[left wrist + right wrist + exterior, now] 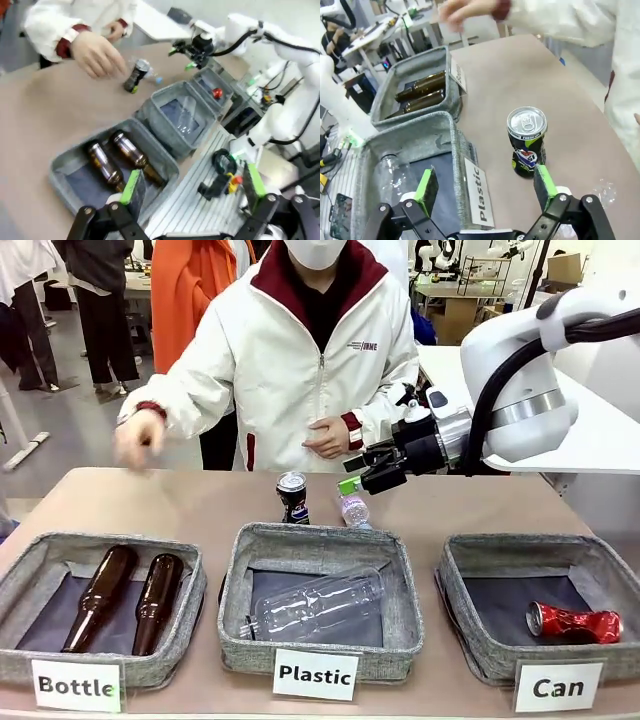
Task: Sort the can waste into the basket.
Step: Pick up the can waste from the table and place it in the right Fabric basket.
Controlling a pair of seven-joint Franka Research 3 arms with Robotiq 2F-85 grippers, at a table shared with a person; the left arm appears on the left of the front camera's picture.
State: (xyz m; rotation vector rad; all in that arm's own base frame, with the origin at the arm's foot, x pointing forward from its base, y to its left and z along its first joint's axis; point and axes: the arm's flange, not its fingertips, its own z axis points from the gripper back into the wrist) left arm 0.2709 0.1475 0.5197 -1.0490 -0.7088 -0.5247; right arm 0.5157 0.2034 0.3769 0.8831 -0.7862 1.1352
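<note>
A dark blue-black can (pixel 292 497) (pixel 136 76) (pixel 526 141) stands upright on the table behind the middle basket. A crushed red can (pixel 573 622) (pixel 217 93) lies in the grey basket (pixel 500 600) (pixel 206 80) marked "Can" at the right. My right gripper (pixel 362 472) (pixel 187 55) (pixel 485 182) hovers open above the table, close to the right of the dark can, with nothing between its green pads. My left gripper (pixel 192 182) is open and empty, raised over the robot's side of the table near the "Bottle" basket.
The "Bottle" basket (pixel 30 565) holds two brown bottles (pixel 125 600). The "Plastic" basket (pixel 300 538) holds a clear bottle (pixel 320 605). A small clear bottle (pixel 352 508) lies under my right gripper. The person's hand (pixel 140 440) (pixel 97 55) hangs over the table's far left.
</note>
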